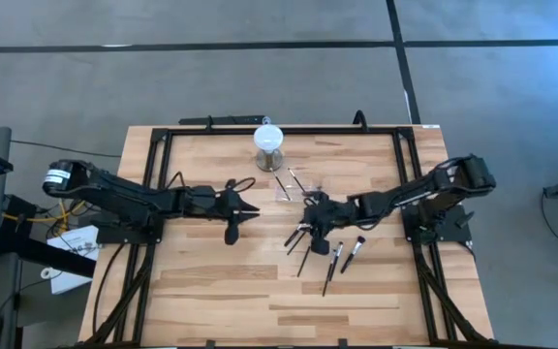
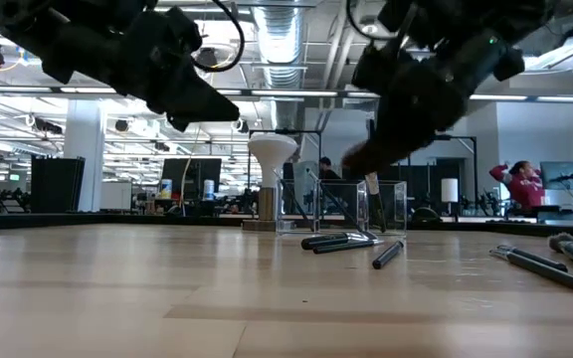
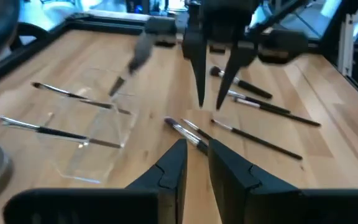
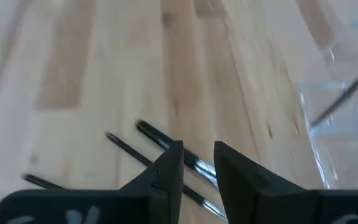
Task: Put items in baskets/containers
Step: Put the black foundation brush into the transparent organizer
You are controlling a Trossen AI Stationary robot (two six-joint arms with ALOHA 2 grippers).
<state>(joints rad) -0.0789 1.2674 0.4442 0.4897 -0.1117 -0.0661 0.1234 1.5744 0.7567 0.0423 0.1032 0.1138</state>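
The clear container (image 1: 298,186) lies at mid-table, toward the far side, with brushes across it (image 3: 55,130), (image 3: 73,96); one leans in it (image 4: 344,99). Several dark-handled brushes (image 1: 308,254) lie loose on the wood nearer me, also visible low on the table (image 2: 341,241). My right gripper (image 1: 308,211) hangs just above the loose brushes beside the container, fingers pointing down and slightly apart (image 3: 210,102), (image 4: 197,163). My left gripper (image 1: 248,206) hovers left of the container, fingers a little apart (image 3: 194,163), touching nothing.
A grey cylinder with a white round top (image 1: 269,145) stands on the table behind the container, near the far edge. A black frame (image 1: 153,165) runs along the table's sides. Bare wood lies near the front edge (image 1: 260,310). People show in the room beyond (image 2: 520,184).
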